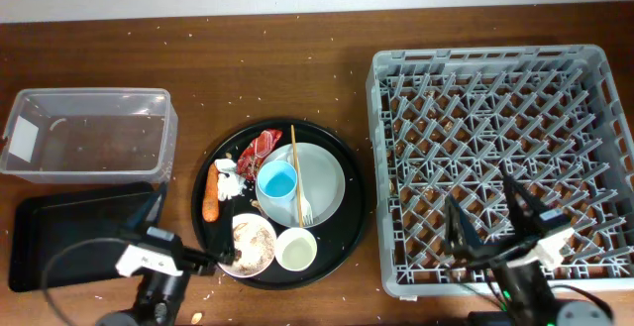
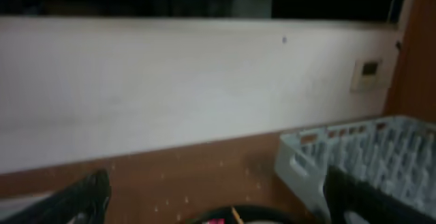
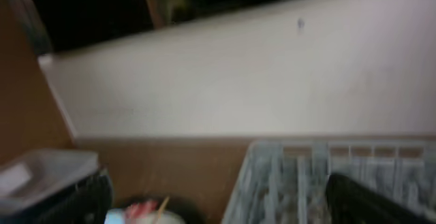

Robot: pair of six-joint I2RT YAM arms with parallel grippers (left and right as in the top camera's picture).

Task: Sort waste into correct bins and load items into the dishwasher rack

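Overhead: narrow table strip (image 1: 367,153), perhaps crumb-flecked, between round tray (image 1: 358,207) and rack (image 1: 380,118).

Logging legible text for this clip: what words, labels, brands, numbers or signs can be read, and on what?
None can be read.
The white label on the clear tub: blank or too small to tell.
The red wrapper: any print too small.
The wall panel: blurred.

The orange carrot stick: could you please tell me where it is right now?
In the overhead view, the carrot stick lies at the left edge of the round black tray, beside the crumpled white tissue.
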